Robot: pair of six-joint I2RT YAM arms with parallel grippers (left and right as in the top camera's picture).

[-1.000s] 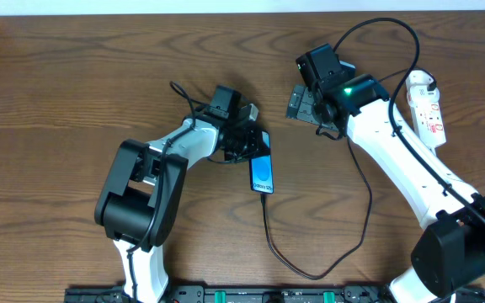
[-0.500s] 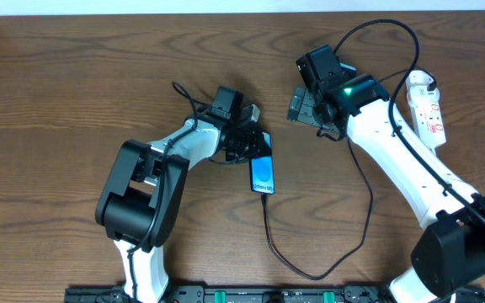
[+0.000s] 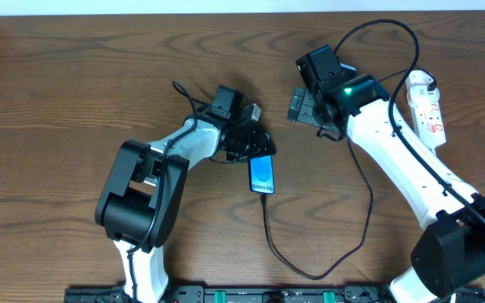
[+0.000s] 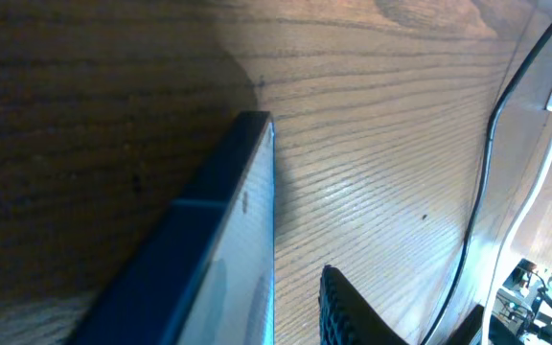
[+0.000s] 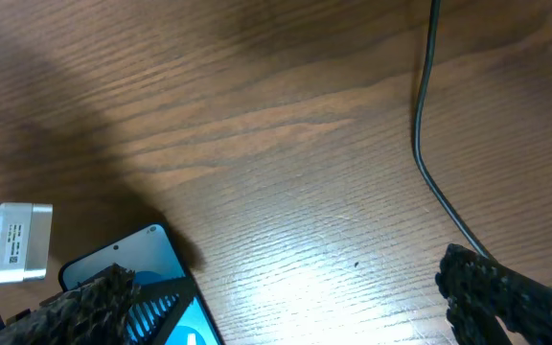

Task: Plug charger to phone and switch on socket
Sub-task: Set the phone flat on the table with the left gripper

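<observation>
The phone (image 3: 262, 174) lies flat at mid-table with its blue screen up. The charger's thin black cable (image 3: 269, 240) leaves the phone's near end, loops along the front and runs up under the right arm. My left gripper (image 3: 249, 143) sits at the phone's far end. In the left wrist view the phone's edge (image 4: 233, 230) fills the left, and one finger (image 4: 348, 309) stands apart from it with bare wood between. My right gripper (image 5: 295, 307) hovers wide open over bare wood beside the phone's corner (image 5: 127, 273). The socket (image 3: 429, 109) lies at the far right, with the white adapter (image 3: 419, 82) at its far end.
A thick black robot cable (image 3: 386, 25) arcs over the right arm. Another black cable (image 5: 427, 153) crosses the wood ahead of the right gripper. A white cord (image 4: 542, 182) and a black cable (image 4: 487, 163) run along the right of the left wrist view.
My left gripper's jaws have come apart at the phone's far end. The phone and its cable stay where they were, and the right arm has barely moved.
</observation>
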